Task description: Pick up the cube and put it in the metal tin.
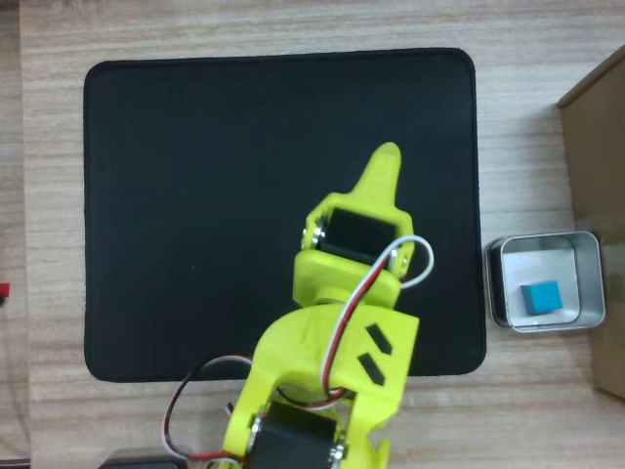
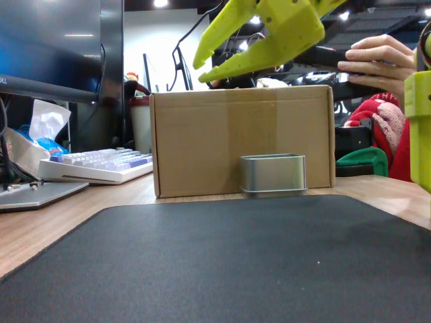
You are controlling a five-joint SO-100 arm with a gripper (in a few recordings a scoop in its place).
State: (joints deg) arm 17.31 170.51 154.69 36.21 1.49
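The claw [image 2: 215, 60] hangs raised, closed and empty. To its right in the overhead view, the cube [image 1: 540, 296] lies inside the metal tin [image 1: 589, 278]. It looks light, rigid and smooth-faced, best pinched across two opposite flat sides.

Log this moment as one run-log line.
cube: inside metal tin | gripper: raised above mat, fingers closed, holding nothing | task: placed

Overhead cam looks straight down; fixed cam low, mat-level; both share tin [image 1: 545, 283].
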